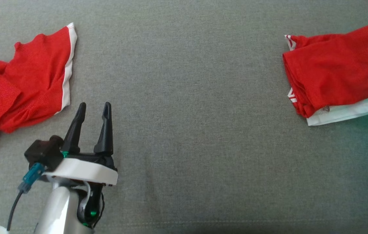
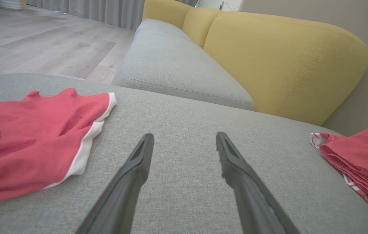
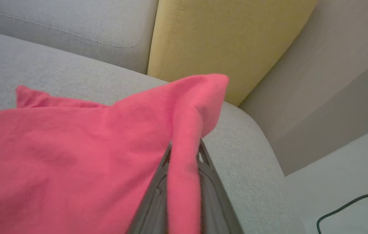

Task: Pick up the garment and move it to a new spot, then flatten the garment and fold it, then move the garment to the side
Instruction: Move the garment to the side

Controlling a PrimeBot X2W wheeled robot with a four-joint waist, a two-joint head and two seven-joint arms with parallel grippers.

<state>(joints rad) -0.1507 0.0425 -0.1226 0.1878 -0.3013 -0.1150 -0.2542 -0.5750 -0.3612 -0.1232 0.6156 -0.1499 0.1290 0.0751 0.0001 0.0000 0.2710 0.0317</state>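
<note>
On the right edge of a grey cushion (image 1: pixel 187 130), the right gripper (image 3: pixel 185 152) is clamped on a raised fold of a folded red garment (image 1: pixel 336 71) with white trim. At lower left, the left gripper (image 1: pixel 94 107) hovers over bare cushion, its two dark fingers spread apart and empty, just beside a second, crumpled red garment (image 1: pixel 24 84).
</note>
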